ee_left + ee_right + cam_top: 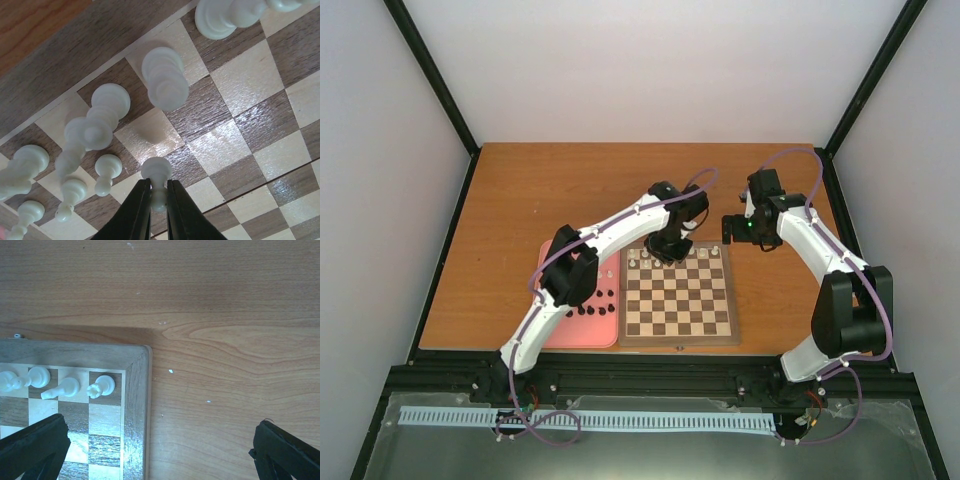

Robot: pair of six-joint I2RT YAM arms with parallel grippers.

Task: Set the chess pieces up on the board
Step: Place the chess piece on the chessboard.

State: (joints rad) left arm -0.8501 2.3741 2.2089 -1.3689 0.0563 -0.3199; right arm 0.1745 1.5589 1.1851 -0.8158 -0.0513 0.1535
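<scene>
Left fingers [134, 215] pinch a white pawn [157, 175] at its board [75, 55] square; right fingers [35, 445] are spread. Next, probably: release, lift straight up.

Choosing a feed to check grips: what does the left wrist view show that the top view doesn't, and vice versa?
Only the left wrist view: the left claw pinched shut on a white pawn by its stem. Only the top view: the pink tray holding black pieces beside the board, and the right claw near the board's far right corner. Both: the board's checkered squares and white pieces standing along its far edge.
</scene>
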